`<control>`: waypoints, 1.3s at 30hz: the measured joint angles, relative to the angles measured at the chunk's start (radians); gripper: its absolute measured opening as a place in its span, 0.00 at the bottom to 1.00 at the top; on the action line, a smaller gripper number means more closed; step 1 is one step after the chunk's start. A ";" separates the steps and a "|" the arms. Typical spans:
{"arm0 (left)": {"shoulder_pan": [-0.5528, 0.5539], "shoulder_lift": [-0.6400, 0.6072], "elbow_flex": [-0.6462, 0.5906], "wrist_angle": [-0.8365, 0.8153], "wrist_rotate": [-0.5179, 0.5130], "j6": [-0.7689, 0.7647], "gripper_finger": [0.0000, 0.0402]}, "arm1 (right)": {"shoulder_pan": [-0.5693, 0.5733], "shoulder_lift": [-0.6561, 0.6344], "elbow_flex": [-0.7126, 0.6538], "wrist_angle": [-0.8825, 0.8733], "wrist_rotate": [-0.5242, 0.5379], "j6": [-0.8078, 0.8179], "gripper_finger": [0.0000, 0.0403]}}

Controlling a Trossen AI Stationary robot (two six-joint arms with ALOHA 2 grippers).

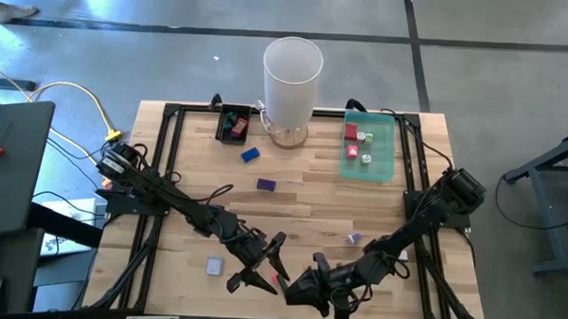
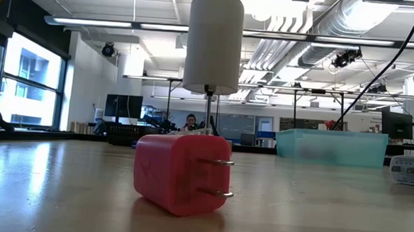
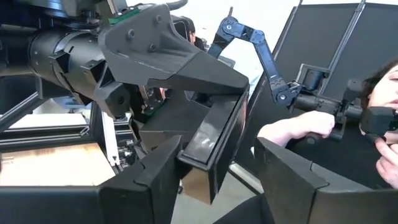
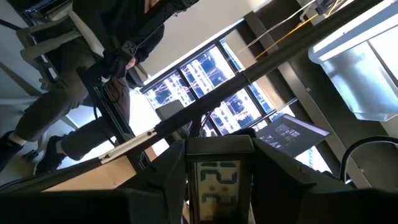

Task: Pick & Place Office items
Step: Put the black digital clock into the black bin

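Wooden table [image 1: 301, 212], near edge: left gripper [image 1: 257, 265] has fingers [image 3: 146, 180] spread wide and holds nothing, facing the right gripper [image 1: 305, 290], whose fingers are clamped on a black piece [image 4: 217, 174] just beside it; a pink pronged block [image 2: 183, 173] lies on the wood by the left gripper. Farther out lie a grey block [image 1: 214, 265], a lilac piece [image 1: 354, 239], a purple block [image 1: 266, 184] and a blue block [image 1: 250, 155], all apart. At the far edge, a red piece [image 1: 238, 126] sits in the small black tray [image 1: 223, 129], more pieces in the green tray [image 1: 390, 156], with the white cylinder [image 1: 292, 75] between the trays.
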 joint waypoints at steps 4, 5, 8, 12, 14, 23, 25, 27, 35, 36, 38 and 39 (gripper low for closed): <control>0.011 0.000 0.000 0.000 0.004 0.000 0.46 | -0.019 0.000 0.000 0.000 0.006 0.004 0.37; 0.011 0.000 0.000 0.000 0.004 0.000 0.45 | -0.024 0.000 0.000 0.000 0.006 0.007 0.37; 0.011 0.000 0.000 0.000 0.008 0.000 0.43 | -0.028 0.000 0.000 -0.001 0.002 0.010 0.37; 0.011 0.000 0.000 0.000 0.010 0.000 0.39 | -0.027 0.000 0.000 -0.001 -0.002 0.009 0.37; 0.011 0.000 0.000 0.000 0.011 0.000 0.37 | -0.026 0.000 0.000 -0.001 -0.003 0.010 0.37; 0.010 0.000 0.000 0.001 0.015 -0.024 0.29 | -0.019 0.000 0.000 -0.001 0.007 0.044 0.37; 0.009 0.000 0.000 0.004 0.016 -0.024 0.26 | -0.019 0.000 0.000 -0.001 0.007 0.045 0.38; 0.008 0.000 0.000 0.005 0.018 -0.024 0.23 | -0.019 0.000 0.000 -0.001 0.009 0.046 0.40; 0.008 0.000 0.000 0.006 0.015 -0.047 0.10 | -0.019 0.000 0.000 -0.005 0.014 0.100 0.47; 0.008 0.000 0.000 0.006 0.015 -0.049 0.10 | -0.019 0.000 0.000 -0.005 0.012 0.118 0.47; 0.008 0.000 0.000 0.006 0.015 -0.053 0.11 | -0.019 0.000 0.000 -0.004 0.010 0.159 0.47; 0.008 0.000 0.000 0.005 0.015 -0.057 0.11 | -0.020 0.000 0.000 -0.004 0.009 0.175 0.47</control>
